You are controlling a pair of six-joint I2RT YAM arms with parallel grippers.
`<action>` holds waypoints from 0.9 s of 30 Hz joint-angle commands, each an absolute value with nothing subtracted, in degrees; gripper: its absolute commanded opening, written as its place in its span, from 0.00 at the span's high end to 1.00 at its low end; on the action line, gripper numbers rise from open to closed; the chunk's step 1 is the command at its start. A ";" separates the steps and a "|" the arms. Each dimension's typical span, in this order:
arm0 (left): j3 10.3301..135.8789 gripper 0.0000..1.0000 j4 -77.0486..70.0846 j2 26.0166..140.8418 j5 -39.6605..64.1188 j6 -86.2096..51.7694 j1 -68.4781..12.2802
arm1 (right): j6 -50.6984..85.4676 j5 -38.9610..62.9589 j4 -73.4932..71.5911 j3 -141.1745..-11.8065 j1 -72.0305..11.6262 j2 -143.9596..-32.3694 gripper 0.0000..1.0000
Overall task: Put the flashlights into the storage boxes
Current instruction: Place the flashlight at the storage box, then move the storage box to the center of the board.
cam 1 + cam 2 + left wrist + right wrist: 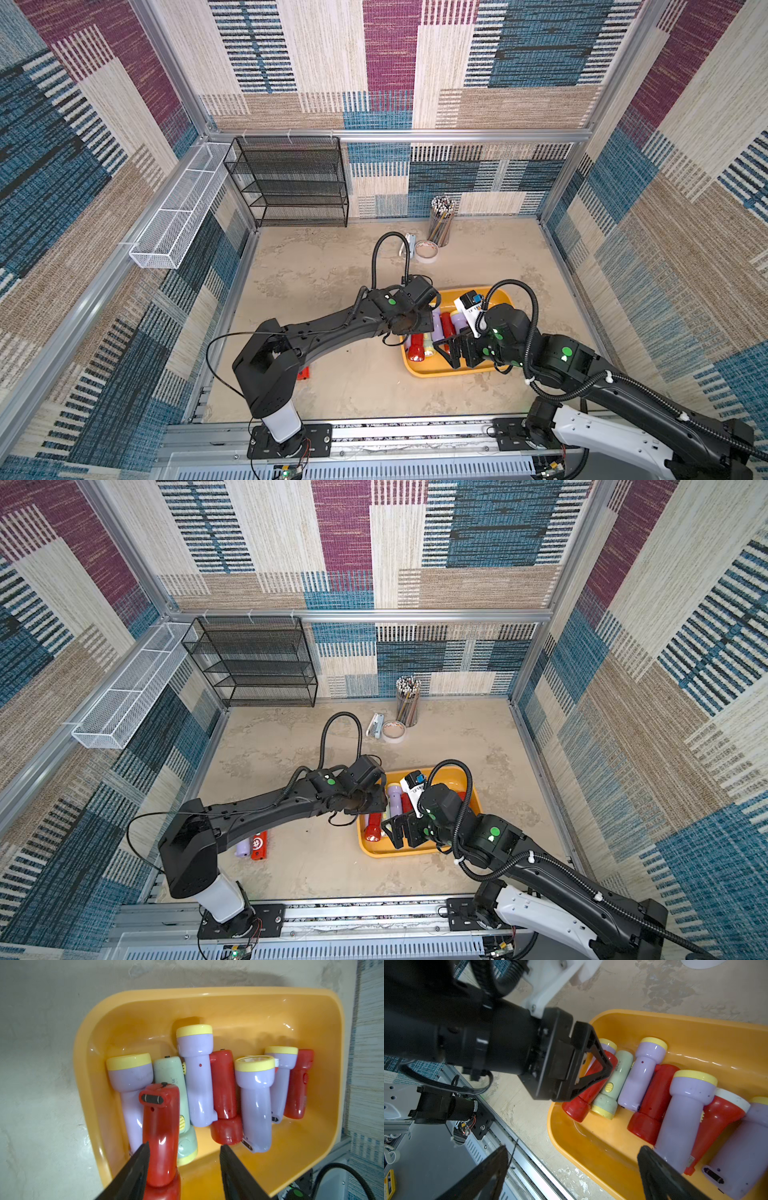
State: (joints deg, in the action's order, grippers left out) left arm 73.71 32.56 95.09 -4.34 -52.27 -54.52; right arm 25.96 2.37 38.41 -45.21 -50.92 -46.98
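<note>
The yellow-orange storage box (428,369) (228,1007) lies on the table and holds several flashlights side by side: lilac ones with yellow heads, red ones and a pale green one (172,1084). My left gripper (185,1146) hangs over the box's left end, open. A red flashlight (161,1126) (577,1107) rests on the others against one finger, with a wide gap to the other finger. My right gripper (573,1148) (446,353) is open and empty above the box's near rim. A lilac flashlight (242,848) and a red flashlight (259,845) lie on the table by the left arm's base.
A black mesh rack (291,183) stands at the back left, and a white wire basket (178,208) hangs on the left wall. A cup of pencils (441,222), a tape roll (426,250) and a small white clip (409,243) sit behind the box.
</note>
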 commanded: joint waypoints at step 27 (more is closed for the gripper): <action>63.27 0.37 33.24 87.56 -12.51 -47.67 -51.23 | 28.88 -1.33 36.43 -46.97 -50.95 -52.96 0.00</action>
State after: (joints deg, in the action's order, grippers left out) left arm 60.64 34.81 84.60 -12.80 -50.41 -51.27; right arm 27.94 -0.21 38.09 -46.22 -50.92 -52.82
